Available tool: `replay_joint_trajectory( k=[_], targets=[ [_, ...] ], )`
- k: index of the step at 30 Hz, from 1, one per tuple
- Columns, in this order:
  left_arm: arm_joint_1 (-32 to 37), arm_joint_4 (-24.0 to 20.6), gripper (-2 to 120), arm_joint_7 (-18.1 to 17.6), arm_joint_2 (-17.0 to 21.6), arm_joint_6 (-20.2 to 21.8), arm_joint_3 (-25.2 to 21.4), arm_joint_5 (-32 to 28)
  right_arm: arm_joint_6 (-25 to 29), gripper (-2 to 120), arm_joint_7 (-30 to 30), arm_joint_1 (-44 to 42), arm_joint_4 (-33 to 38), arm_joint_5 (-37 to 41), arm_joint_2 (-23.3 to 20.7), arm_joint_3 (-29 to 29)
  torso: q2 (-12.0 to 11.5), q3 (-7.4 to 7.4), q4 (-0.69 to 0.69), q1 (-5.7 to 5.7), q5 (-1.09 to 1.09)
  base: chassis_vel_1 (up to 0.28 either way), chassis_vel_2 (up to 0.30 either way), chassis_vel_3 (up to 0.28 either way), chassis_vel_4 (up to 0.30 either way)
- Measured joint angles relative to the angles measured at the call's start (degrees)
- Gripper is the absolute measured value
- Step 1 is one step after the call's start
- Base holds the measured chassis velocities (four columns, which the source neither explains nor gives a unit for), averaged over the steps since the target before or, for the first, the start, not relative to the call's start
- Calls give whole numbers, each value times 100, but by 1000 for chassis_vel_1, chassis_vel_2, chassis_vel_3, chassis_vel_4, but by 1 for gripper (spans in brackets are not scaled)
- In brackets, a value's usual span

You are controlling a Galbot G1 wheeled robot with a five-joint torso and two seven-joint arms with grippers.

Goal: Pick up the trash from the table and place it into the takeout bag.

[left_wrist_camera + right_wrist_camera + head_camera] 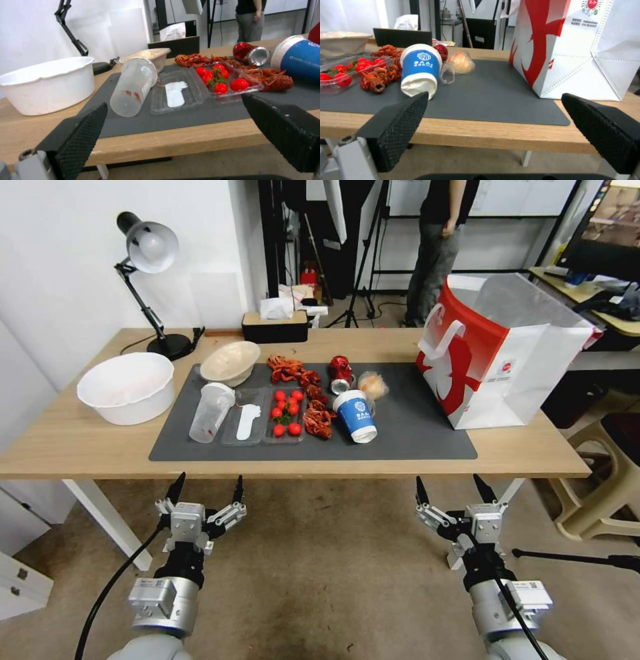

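Grey mat [413, 433] covers the counter [80, 440]; on it lie the clear cup [211, 411], beige bowl [231, 362], red can [341, 371], blue paper cup [355, 416] and small plastic bag [373, 384], with the takeout bag [497, 353] standing at the mat's right end. Left gripper [205, 490] and right gripper [453, 490] hang before the mat's near edge, jaws spread

Trash [354, 415] on the table [80, 447], left of the takeout bag [520, 380]
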Motion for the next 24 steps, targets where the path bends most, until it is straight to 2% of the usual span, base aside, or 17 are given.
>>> replay_joint_trajectory(
  k=[21, 24],
  targets=[
    [0, 0, 100, 0, 0, 0, 0, 0, 0, 100, 0, 0, 0, 1, 0, 0, 0, 0, 0, 0, 0, 0, 0, 0, 0],
    [1, -3, 100, -30, 12, 5, 5, -29, -125, 100, -84, -80, 95, 57, 39, 29, 0, 0, 2, 0, 3, 0, 0, 0, 0]
  ],
)
